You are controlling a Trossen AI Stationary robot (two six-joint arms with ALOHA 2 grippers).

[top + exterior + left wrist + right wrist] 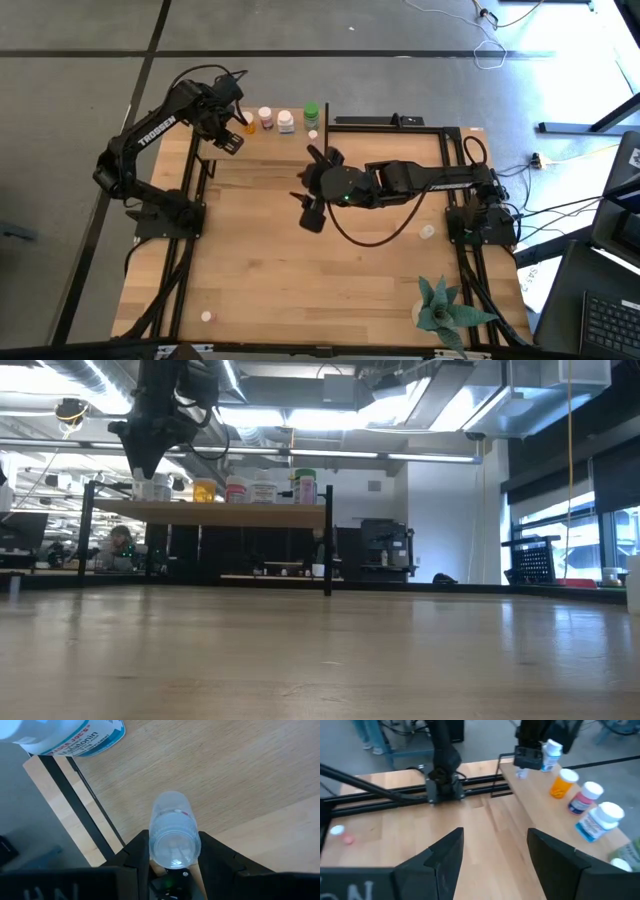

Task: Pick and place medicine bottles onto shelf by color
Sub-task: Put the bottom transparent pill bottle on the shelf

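Note:
The shelf (270, 147) stands at the table's far edge. On it stand a white blue-labelled bottle (550, 750), an orange bottle (563, 784), a pink one (582, 799), another white one (599, 822) and the green bottle (311, 113). My left gripper (238, 128) is over the shelf's left end, shut on a small clear bottle (172, 827). My right gripper (312, 205) is open and empty above the middle of the table. A white bottle (427, 232) and a tiny pink one (207, 316) lie on the tabletop. My left gripper pinches the clear bottle's round sides (155, 837) between its two fingers (215, 852). The fingers point down at the shelf from above. The bottle is upright along the fingers, one end toward the wrist camera. Whether its lower end rests on the shelf (240, 770) I cannot tell.
A green spiky plant (445, 310) stands at the table's near right corner. Black frame rails (190, 250) run along the table's left and right sides. The shelf's black post (328, 540) marks its right end. Bare wood lies between the two arms.

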